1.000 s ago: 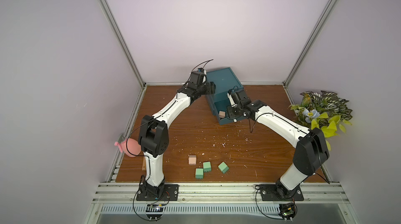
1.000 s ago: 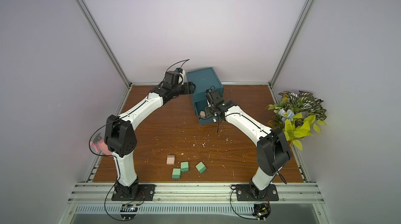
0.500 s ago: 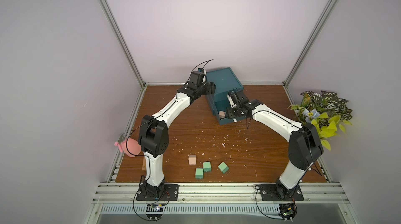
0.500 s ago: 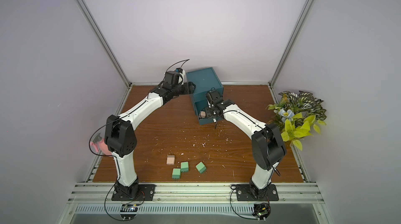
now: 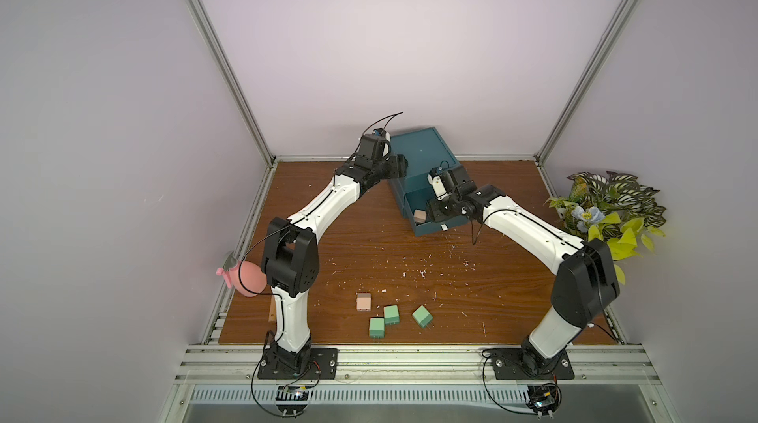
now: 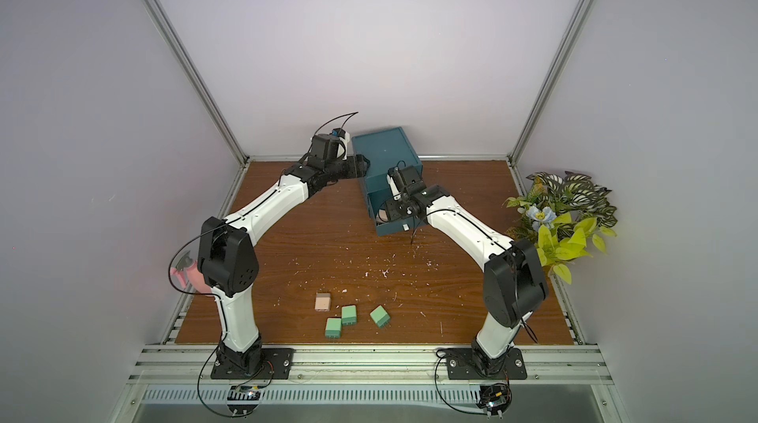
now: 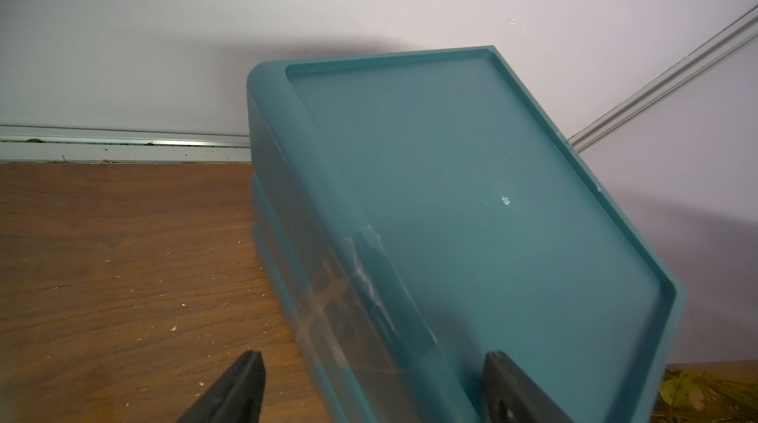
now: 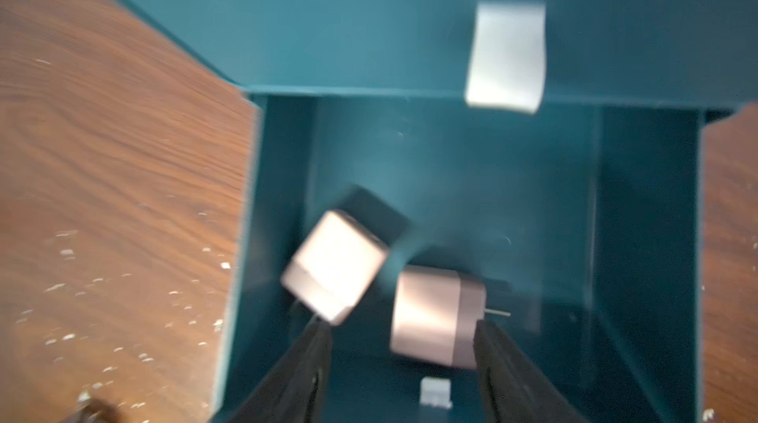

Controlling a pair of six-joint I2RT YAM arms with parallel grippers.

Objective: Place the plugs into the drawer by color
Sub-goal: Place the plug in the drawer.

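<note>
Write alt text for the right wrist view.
A tilted peach-beige plug and a second peach-beige plug, on its side between the right gripper's open jaws, lie in the pulled-out dark teal drawer. A white pull tab marks the cabinet front behind; speckled wooden table flanks it.

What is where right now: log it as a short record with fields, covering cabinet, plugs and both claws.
cabinet: dark teal, at the back of the table
drawer: one pulled out, the drawer above it shut
in drawer: two peach plugs
on table: one peach plug and three mint green plugs, near the front
left claw: jaws apart, astride the cabinet's top edge
right claw: open over the drawer, one plug lying loose between its jaws
</note>
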